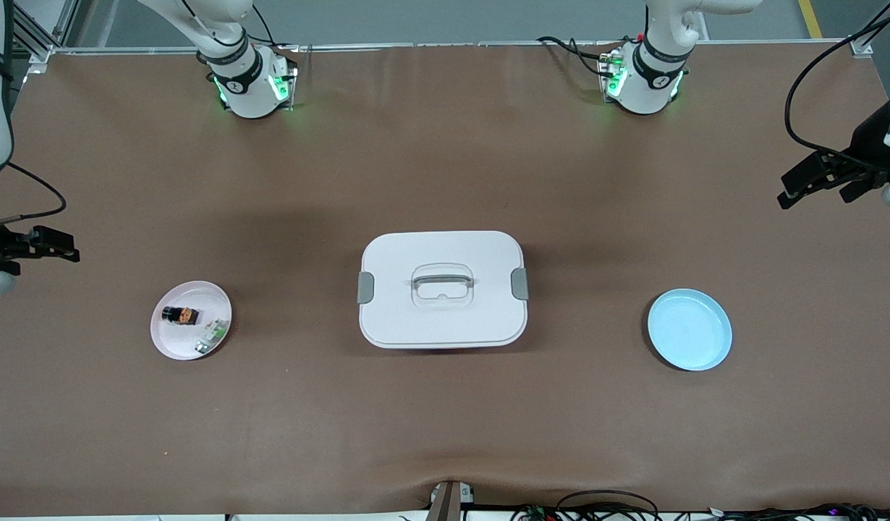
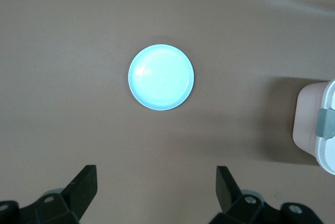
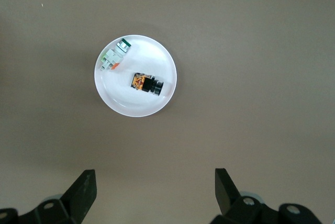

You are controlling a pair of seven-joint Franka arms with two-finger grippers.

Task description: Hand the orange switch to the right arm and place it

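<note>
- Right now the orange switch (image 3: 145,84) lies flat in the pink-white plate (image 1: 171,340) toward the right arm's end of the table, with the white-and-green component (image 3: 112,56) on the same plate, near it but not touching.
- The right gripper (image 3: 154,195) hangs high over bare table near that plate, fingers spread wide and holding nothing; the switch sits on this arm's end, although the task words suggest a handover to the right arm.
- The left gripper (image 2: 157,190) hovers over the table near the blue plate (image 2: 161,77), also wide open and empty, and well apart from the switch.
- Risk 1: the wrong part gets picked. The 2 small pieces share 1 plate, so a descent aimed slightly off could close on the white-and-green component instead.
- Risk 2: the switch is tiny and low; fingers coming down misaligned could push it across the smooth plate or tip the plate's rim.
- Risk 3: a long reach by the left arm would cross the white lidded box (image 1: 442,288) in the middle, which it could clip if it travels low.
- Risk 4: in a handover, a small part leaves little free surface for the second gripper, so a mistimed release could drop it.
- Risk 5: the blue plate looks like the likely target; a release from too high could bounce the switch out.
</note>
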